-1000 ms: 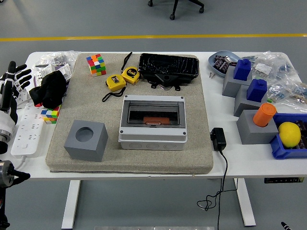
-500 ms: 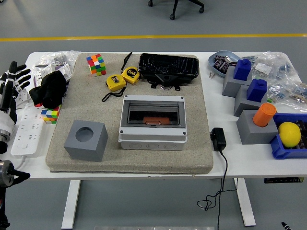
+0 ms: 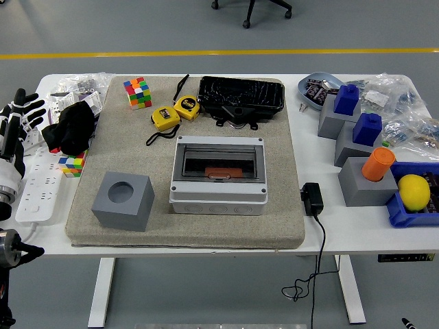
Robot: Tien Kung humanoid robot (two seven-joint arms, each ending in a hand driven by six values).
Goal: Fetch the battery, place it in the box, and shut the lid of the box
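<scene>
1. White desk with white legs, on a grey floor crossed by a yellow line; black chair base at the far edge.
2. Beige, coarse-woven mat spread over the desk's middle.
3. Grey plastic box at the mat's centre, rectangular, smoky see-through lid down over it; flat orange battery visible inside through the lid.
4. Left hand at the left edge, black and white, fingers spread, empty, above a white power strip.
5. Only a fingertip of the right hand visible, at the bottom right edge.
6. Grey cube with a round hole on the mat's near left; two yellow tape measures and a colourful puzzle cube further back; glossy black tray behind the box.
7. Black cloth bunched beside a second puzzle cube on the left.
8. Right side: grey blocks with blue and orange pegs, lemon in a blue bin, black adapter with a trailing cord, crinkly clear bags.
9. No writing clear enough to read.
</scene>
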